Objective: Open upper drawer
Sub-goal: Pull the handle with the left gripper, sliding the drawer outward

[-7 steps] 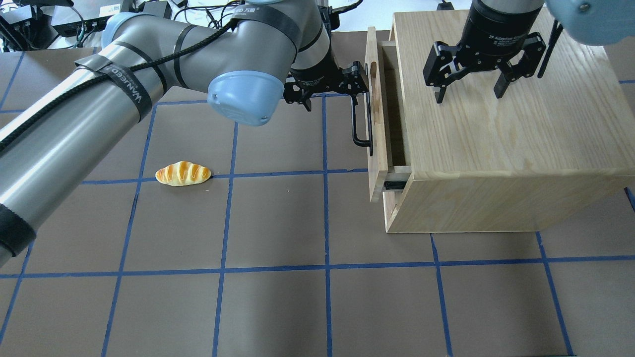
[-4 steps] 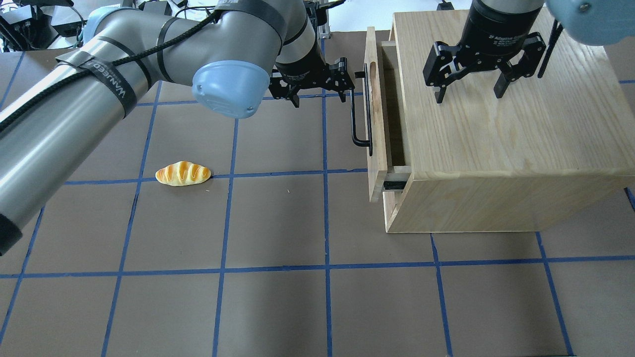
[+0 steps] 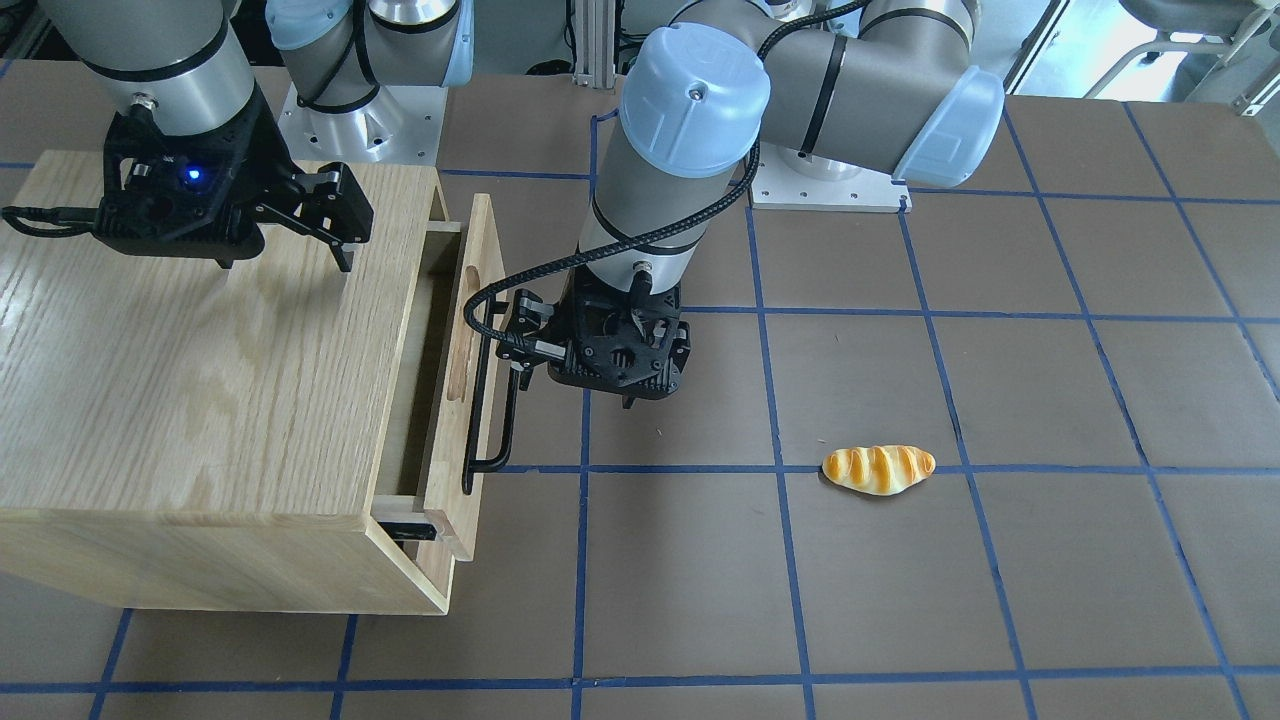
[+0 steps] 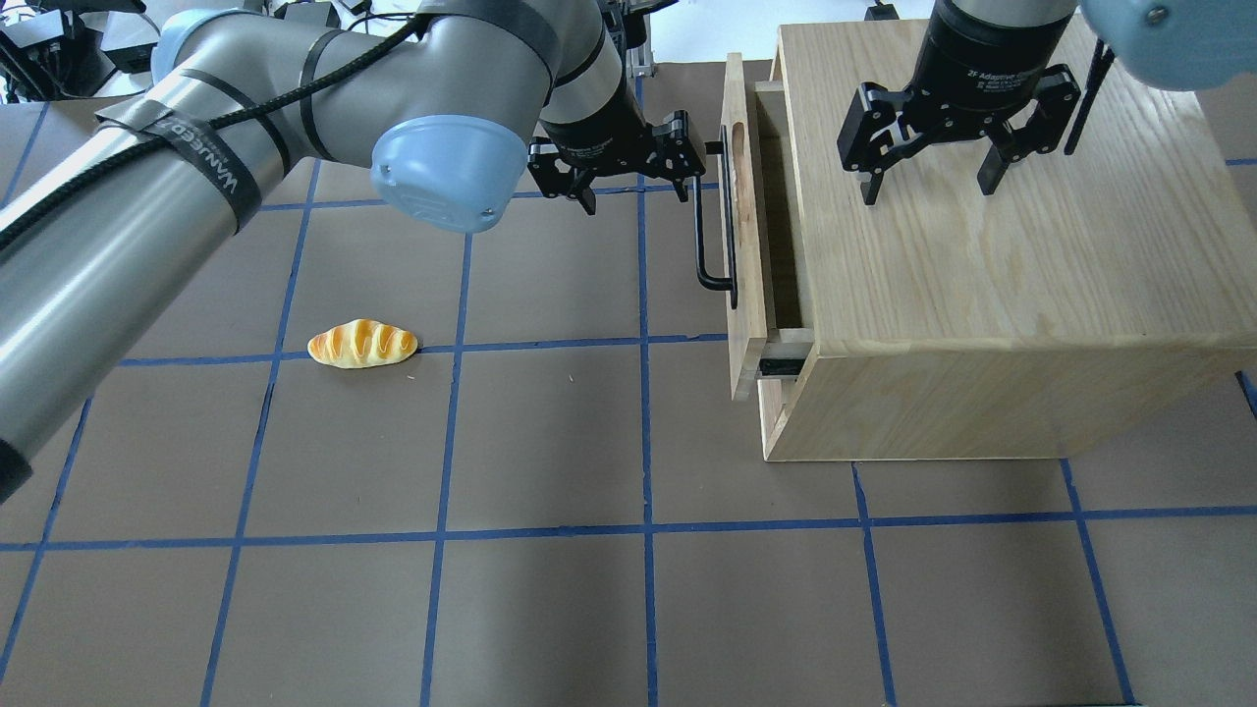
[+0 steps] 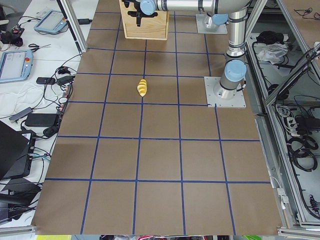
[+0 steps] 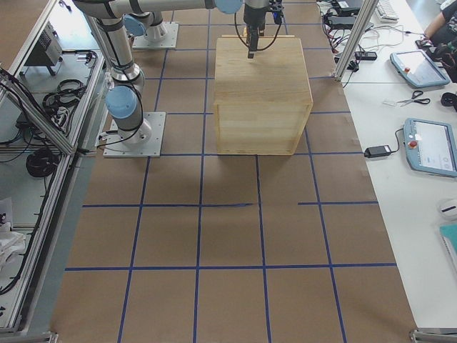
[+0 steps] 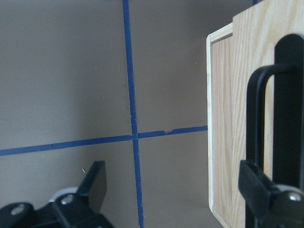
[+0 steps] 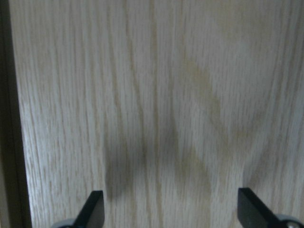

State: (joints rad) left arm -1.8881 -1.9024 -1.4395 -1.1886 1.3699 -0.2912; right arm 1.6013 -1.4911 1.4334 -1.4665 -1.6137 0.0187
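The upper drawer (image 4: 743,226) is a light oak panel with a long black bar handle (image 4: 701,236) and a slot. It stands pulled out a short way from the oak cabinet (image 4: 982,275), with a black rail showing at its near end. It also shows in the front view (image 3: 478,300). My left gripper (image 4: 636,189) is open and empty, just left of the handle's far end. In the left wrist view its right finger (image 7: 259,187) sits close by the handle (image 7: 289,104); I cannot tell if they touch. My right gripper (image 4: 930,179) is open and empty above the cabinet top (image 8: 156,95).
A toy bread roll (image 4: 362,344) lies on the brown, blue-taped table (image 4: 550,589), well left of the drawer; it also shows in the front view (image 3: 878,468). The cabinet fills the far right of the table. My left arm spans the far left.
My left gripper has drawn back leftward from the handle's far end and its arm has swung back. The drawer and my right gripper have not moved.
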